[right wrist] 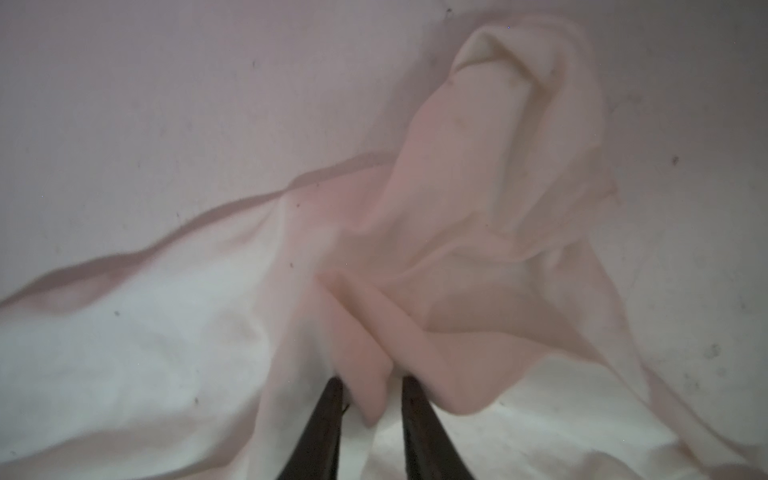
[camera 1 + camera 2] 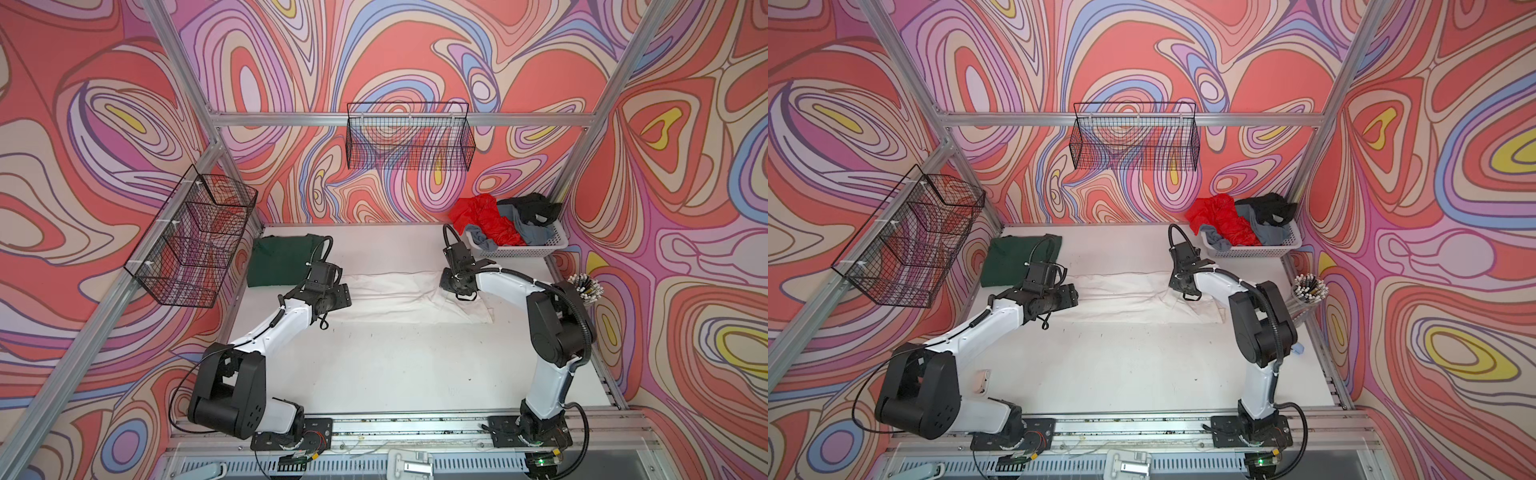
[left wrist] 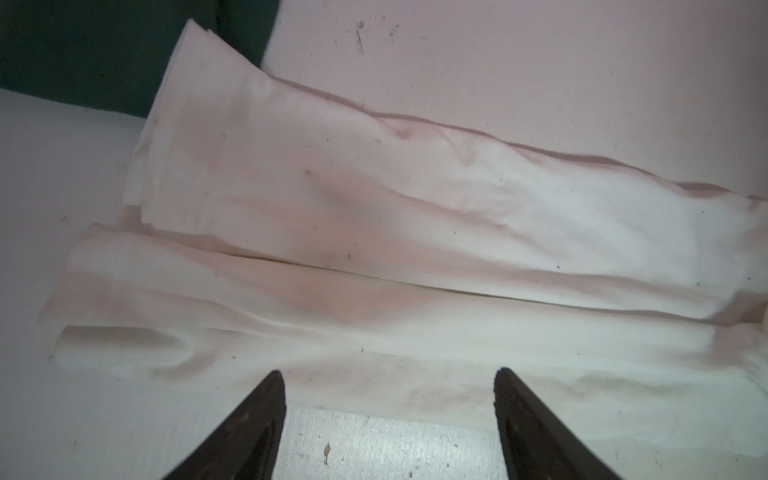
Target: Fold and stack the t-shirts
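Note:
A white t-shirt [image 2: 399, 297] [image 2: 1129, 297] lies folded into a long strip across the middle of the table. In the left wrist view its layers [image 3: 374, 232] overlap lengthwise. My left gripper [image 2: 347, 293] [image 3: 388, 374] hovers open over the strip's left end, with its fingertips above the near edge. My right gripper [image 2: 462, 294] [image 1: 372, 380] points down at the rumpled right end. Its jaws stand apart around a loose fold of white cloth [image 1: 365, 353]. A folded dark green t-shirt [image 2: 278, 259] [image 2: 1013, 259] lies at the back left.
A white plastic basket [image 2: 519, 249] at the back right holds red [image 2: 482, 220], grey [image 2: 528, 230] and black [image 2: 532, 208] t-shirts. Black wire baskets hang on the back wall [image 2: 409, 137] and the left wall [image 2: 195, 237]. A cup of pens [image 2: 584, 286] stands at the right edge.

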